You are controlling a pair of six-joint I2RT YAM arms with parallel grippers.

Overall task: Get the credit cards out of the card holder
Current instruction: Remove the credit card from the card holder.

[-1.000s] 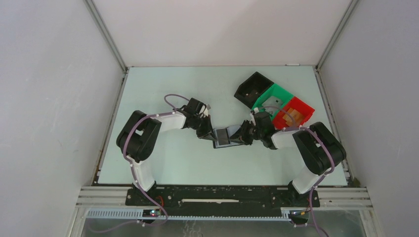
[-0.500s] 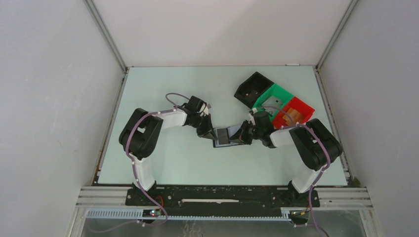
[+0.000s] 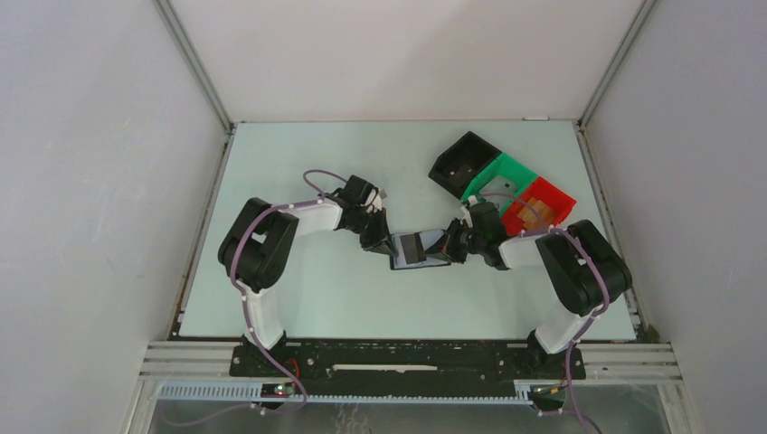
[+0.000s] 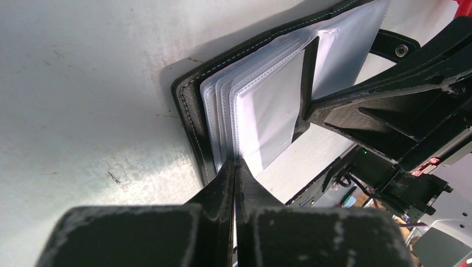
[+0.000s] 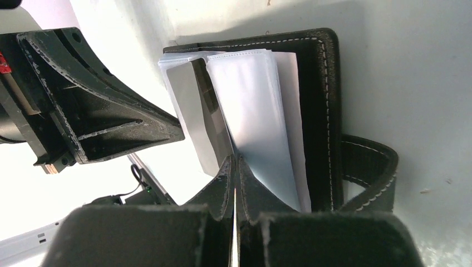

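The black card holder [image 3: 434, 262] lies open on the table between my two grippers. In the left wrist view its clear pocket sleeves [image 4: 261, 111] fan up from the black stitched cover [image 4: 192, 111]. My left gripper [image 4: 234, 162] is shut on the edge of one sleeve. My right gripper [image 5: 234, 161] is shut on a grey credit card [image 5: 189, 111] that stands on edge among the sleeves [image 5: 256, 111], still partly in the holder [image 5: 317, 111]. From above, my left gripper [image 3: 386, 246] and my right gripper [image 3: 448, 246] face each other across the card [image 3: 411, 249].
A black bin [image 3: 461, 161], a green bin [image 3: 496, 181] and a red bin [image 3: 540, 208] stand in a row at the back right, close behind my right arm. The red bin holds an orange-tan piece. The holder's closure strap [image 5: 370, 172] loops beside my right fingers.
My right gripper has closed. My left gripper still holds the holder's side.
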